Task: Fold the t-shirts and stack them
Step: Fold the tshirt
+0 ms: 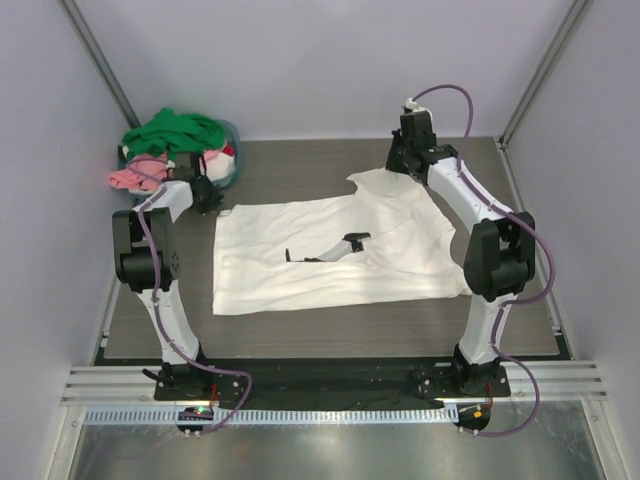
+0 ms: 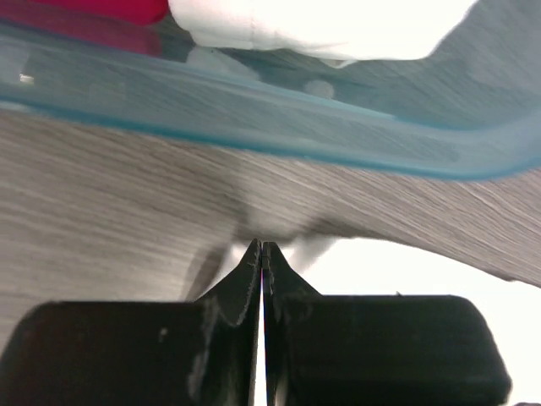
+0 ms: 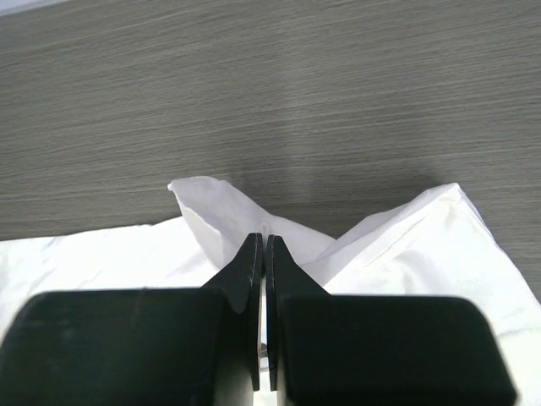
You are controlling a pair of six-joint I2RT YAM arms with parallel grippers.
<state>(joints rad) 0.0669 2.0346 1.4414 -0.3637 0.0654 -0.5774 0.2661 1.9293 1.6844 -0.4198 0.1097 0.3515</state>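
Green, pink and red shirts lie heaped in the basket at the table far left corner. The left gripper is closed at the far left corner of the white shirt, spread mid-table; whether it grips cloth is unclear. The right gripper pinches its far right fold.

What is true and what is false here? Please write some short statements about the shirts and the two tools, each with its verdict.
1. The white t-shirt lies spread out on the table. True.
2. Both tools are open. False: the left tool and the right tool are shut.
3. The green t-shirt lies in the basket. True.
4. The right tool hangs over the basket. False: it pinches the white t-shirt's far edge.
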